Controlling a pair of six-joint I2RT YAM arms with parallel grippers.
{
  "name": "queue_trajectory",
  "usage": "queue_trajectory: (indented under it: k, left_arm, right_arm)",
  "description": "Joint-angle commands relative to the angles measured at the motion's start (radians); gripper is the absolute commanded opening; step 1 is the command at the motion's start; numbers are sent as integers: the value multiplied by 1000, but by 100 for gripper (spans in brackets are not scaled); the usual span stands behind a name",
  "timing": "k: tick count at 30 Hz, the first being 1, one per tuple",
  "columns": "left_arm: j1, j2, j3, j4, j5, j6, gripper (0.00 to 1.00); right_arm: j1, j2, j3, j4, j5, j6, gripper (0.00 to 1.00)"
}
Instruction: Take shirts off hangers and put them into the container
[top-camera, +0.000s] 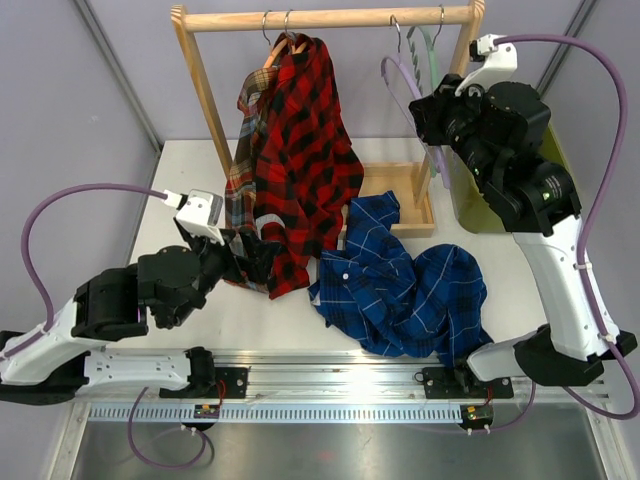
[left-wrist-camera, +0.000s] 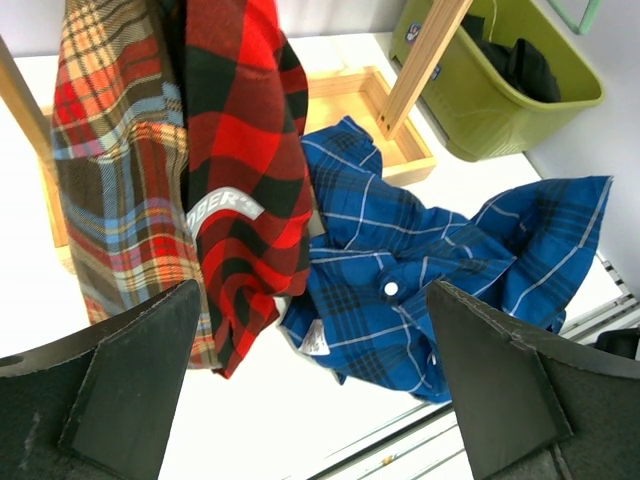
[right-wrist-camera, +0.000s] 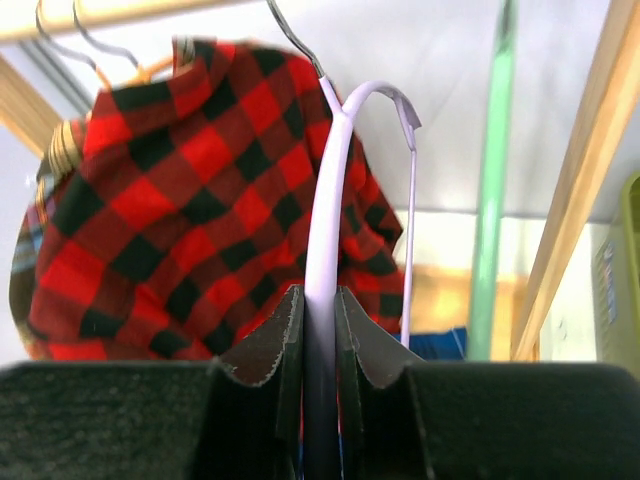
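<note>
A red-black plaid shirt (top-camera: 305, 150) (right-wrist-camera: 180, 200) hangs on a wood-coloured hanger (top-camera: 275, 52), with a brown-tan plaid shirt (top-camera: 243, 170) (left-wrist-camera: 110, 170) beside it. The blue check shirt (top-camera: 400, 285) (left-wrist-camera: 420, 260) lies crumpled on the table. My right gripper (top-camera: 425, 115) (right-wrist-camera: 320, 300) is shut on the bare lilac hanger (top-camera: 400, 85) (right-wrist-camera: 330, 180), which still hooks on the rail. A pale green hanger (top-camera: 430, 50) (right-wrist-camera: 492, 200) hangs empty next to it. My left gripper (top-camera: 235, 262) (left-wrist-camera: 310, 290) is open, well above the table in front of the plaid shirts. The olive container (top-camera: 470, 205) (left-wrist-camera: 500, 110) holds a black shirt (left-wrist-camera: 520, 60).
The wooden rack has a thick rail (top-camera: 330, 18), slanted posts (left-wrist-camera: 420, 70) and a flat tray base (top-camera: 410, 200) under the hangers. The right arm hides most of the container in the top view. A metal track (top-camera: 330, 385) runs along the near table edge.
</note>
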Motion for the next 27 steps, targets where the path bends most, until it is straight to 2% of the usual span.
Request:
queue_trajectory:
  k: [1,15,23,24,26,27]
  left_arm:
    - [-6,-28,-12,-2,-46,-37,99]
    - [-8,-64,-7,-43,-70,-43,99]
    - [-8,-92,-19,-66,-72,-72,99]
    - [-6,-95,-24,-65,-72,-75,99]
    - [-6,-98,-29,-66,-72,-81,99]
    - [-6,-101,-33,-65,-71,-81,99]
  right_arm:
    - [5,28,89,101,81,-32,0]
    - [3,249,313,96,200,12,0]
    - [3,240,257,87,256,54,0]
    - [2,226,222,90,256,57,1]
    - [3,179,183,97,249,66,13]
    - [2,163,151,99,245,68,15]
